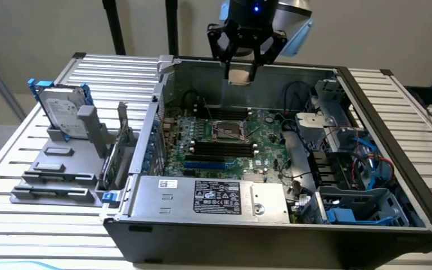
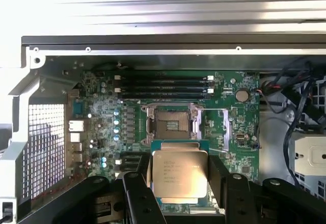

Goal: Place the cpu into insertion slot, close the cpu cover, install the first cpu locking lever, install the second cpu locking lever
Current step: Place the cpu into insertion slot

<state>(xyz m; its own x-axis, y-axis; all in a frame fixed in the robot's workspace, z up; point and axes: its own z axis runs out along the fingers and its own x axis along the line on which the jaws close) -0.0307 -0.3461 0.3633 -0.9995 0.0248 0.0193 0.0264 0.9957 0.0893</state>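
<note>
The gripper [image 1: 241, 72] is clamped on two edges of the cpu [image 2: 179, 174], holding it flat in the air above the open computer case [image 1: 396, 129], with the bare insertion slot [image 2: 172, 124] mid-motherboard [image 2: 229, 107] below.

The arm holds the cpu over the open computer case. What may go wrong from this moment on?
1. The jaws pinch the cpu only by two edges, high above the motherboard; a slip would likely drop it onto the board.
2. If it comes down shifted or tilted, it may damage the insertion slot.
3. The cpu cover is open beside the slot; the wide jaws might catch it.
</note>
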